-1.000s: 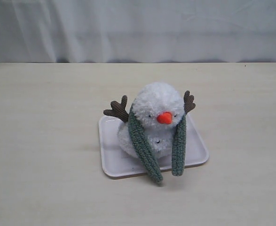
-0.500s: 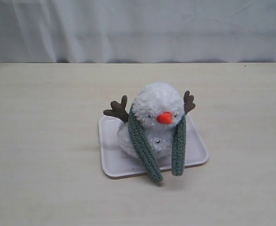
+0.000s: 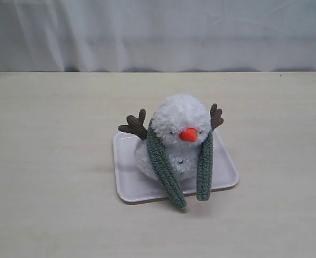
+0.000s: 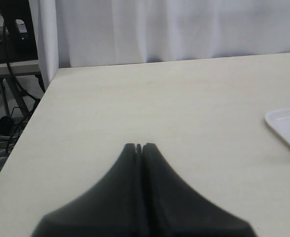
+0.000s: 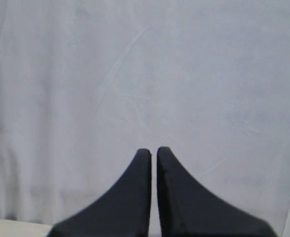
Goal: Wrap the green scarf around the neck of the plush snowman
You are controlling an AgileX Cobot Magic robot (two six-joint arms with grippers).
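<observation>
The plush snowman [image 3: 180,119] sits on a flat white tray [image 3: 126,183] in the exterior view, leaning forward, orange nose toward the camera and brown twig arms raised. The green scarf [image 3: 164,167] drapes round its neck; both ends hang down the front, one on each side of the nose, past the tray's near rim. No arm shows in the exterior view. My left gripper [image 4: 139,146] is shut and empty above bare tabletop, with a corner of the tray [image 4: 285,127] off to one side. My right gripper [image 5: 153,151] is shut, empty, facing the white curtain.
A light wooden table [image 3: 50,161] spreads wide around the tray. A white curtain [image 3: 158,32] hangs behind it. In the left wrist view the table's edge [image 4: 33,111] runs beside dark stands and cables on the floor.
</observation>
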